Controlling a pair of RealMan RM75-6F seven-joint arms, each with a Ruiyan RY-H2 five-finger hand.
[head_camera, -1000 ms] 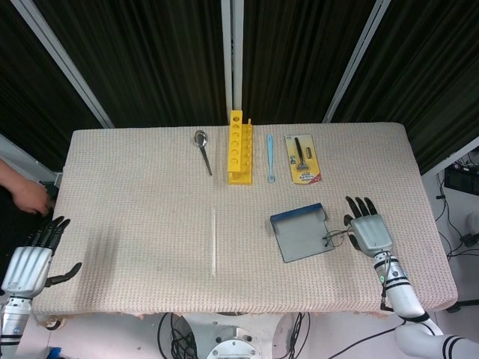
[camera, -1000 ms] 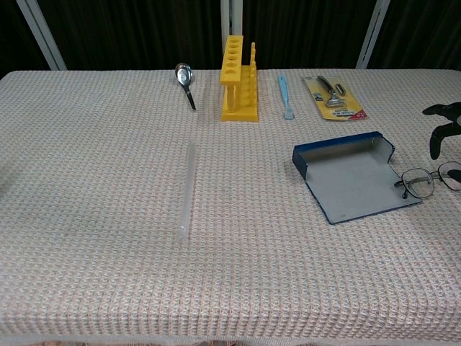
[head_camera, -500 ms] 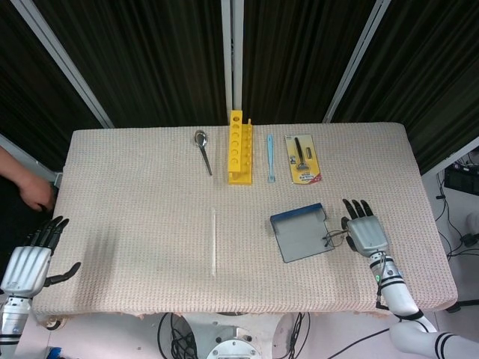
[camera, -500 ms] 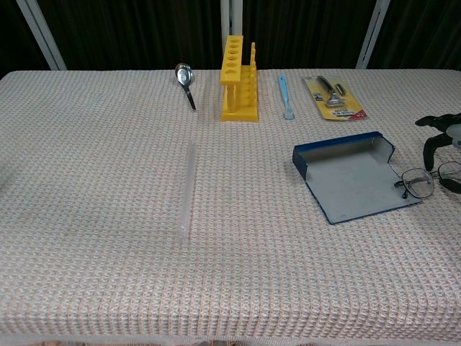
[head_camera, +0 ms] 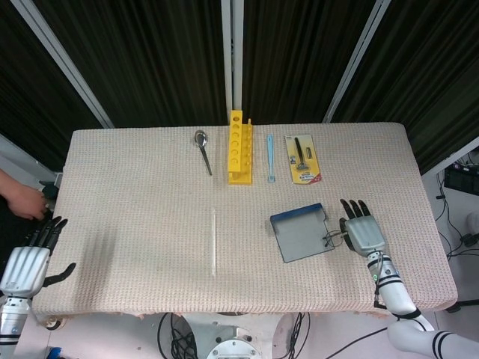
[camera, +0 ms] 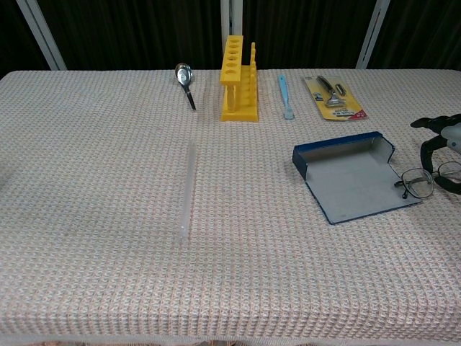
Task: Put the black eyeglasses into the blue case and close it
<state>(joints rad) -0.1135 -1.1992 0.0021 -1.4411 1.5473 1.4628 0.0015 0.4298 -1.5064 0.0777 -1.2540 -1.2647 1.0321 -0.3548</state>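
Observation:
The blue case lies open and flat on the right half of the table, grey lining up. The black eyeglasses rest at its right edge, one lens over the case's corner. My right hand is down at the table around the glasses' right part with fingers spread and pointing away from me; I cannot tell whether it touches them. My left hand hangs open beyond the table's near left corner, holding nothing; the chest view does not show it.
At the back stand a yellow rack, a metal spoon, a light blue tool and a carded razor. A clear tube lies mid-table. A person's hand shows at the left edge.
My right hand has crept left and slightly down, closer around the glasses. The person's hand at the left edge has shifted lower. The left hand has barely moved.

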